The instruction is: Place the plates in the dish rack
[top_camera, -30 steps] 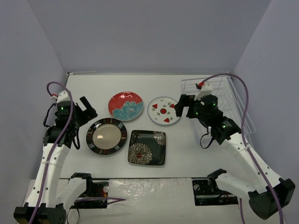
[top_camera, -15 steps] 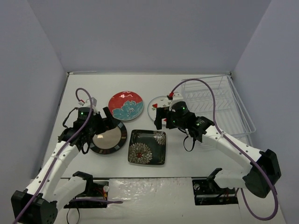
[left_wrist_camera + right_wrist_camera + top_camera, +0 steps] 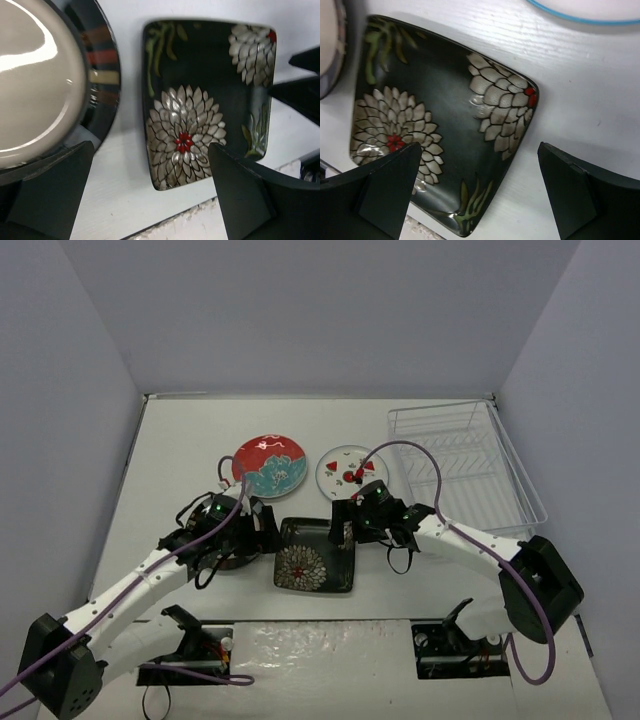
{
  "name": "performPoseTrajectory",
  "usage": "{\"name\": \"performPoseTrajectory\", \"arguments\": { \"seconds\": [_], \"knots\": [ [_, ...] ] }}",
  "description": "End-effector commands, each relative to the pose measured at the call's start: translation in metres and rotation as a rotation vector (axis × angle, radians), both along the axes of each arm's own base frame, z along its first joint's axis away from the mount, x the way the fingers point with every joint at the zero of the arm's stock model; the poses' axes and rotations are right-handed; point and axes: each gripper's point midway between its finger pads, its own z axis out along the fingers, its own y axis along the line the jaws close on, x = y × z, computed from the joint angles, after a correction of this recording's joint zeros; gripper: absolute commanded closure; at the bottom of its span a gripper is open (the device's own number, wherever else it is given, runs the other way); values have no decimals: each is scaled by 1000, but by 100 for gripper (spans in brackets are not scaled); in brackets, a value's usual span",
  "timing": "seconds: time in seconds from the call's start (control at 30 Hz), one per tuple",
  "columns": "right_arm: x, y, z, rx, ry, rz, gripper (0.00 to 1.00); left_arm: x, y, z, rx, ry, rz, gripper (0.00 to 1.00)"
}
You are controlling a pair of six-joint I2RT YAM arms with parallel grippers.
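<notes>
The square black plate with white flowers lies flat at the table's front middle. My left gripper is open and empty, low over its left edge; in the left wrist view the plate lies between the spread fingers. My right gripper is open and empty over the plate's far right corner. The black-rimmed plate with beige centre is mostly hidden under my left arm in the top view. The red-and-teal plate and watermelon plate lie behind. The dish rack stands at the right, holding no plates.
The two grippers face each other across the square plate, and the right one's dark fingers show in the left wrist view. The table's front edge is just below the square plate. Grey walls enclose the table on three sides.
Both arms have moved inward to the square plate: the left gripper went right across the black-rimmed plate, and the right gripper went left and nearer, off the watermelon plate. Both stayed open.
</notes>
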Motion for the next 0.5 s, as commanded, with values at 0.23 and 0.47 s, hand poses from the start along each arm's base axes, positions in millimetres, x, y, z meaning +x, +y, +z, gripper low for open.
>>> {"name": "performPoseTrajectory", "arguments": {
  "seconds": [0.23,0.47],
  "knots": [
    [11,-7,-28,114,54,-38,0,-21,-43,-7,-114,-23,-122,3],
    [13,-2,-48,117,93,12,1,-32,-45,-21,-81,12,-162,3]
  ]
}}
